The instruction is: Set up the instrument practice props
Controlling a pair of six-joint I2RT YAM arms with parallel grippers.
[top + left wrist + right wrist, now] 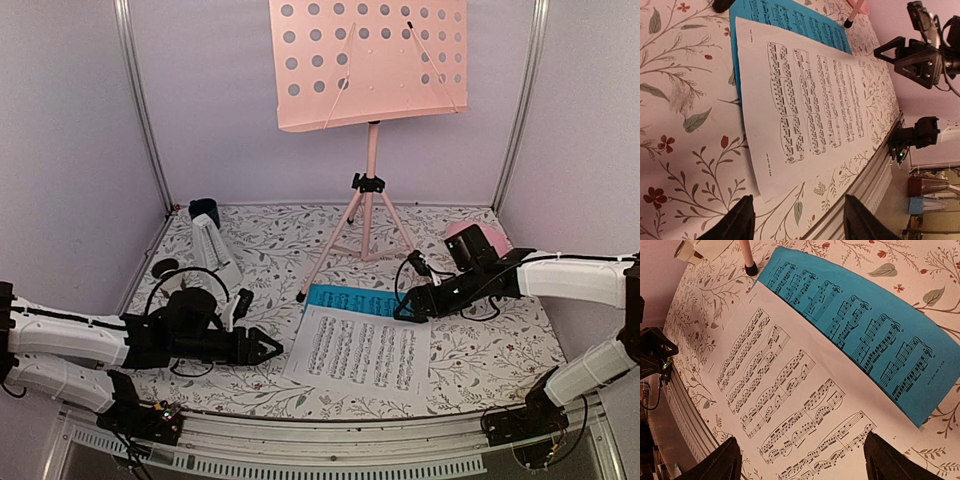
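Left tool [268, 348] and right tool [405, 303] gape wide and empty either side of the white sheet [360, 355], flat on the floral worktop [470, 365] over the blue sheet [340, 297], likely poised to lift it, metronome [215, 255] at left, pink music stand [368, 70] far by pale walls.

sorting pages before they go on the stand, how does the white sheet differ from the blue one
Colour: the white sheet is plain white paper, while the blue sheet is bright blue.
Layering: the white sheet lies on top, with the blue sheet underneath it.
Visibility: the white sheet shows whole, but the blue sheet is partly covered and shows mainly as a band beyond the white sheet's far edge.
Both lie flat on the table and carry printed music.
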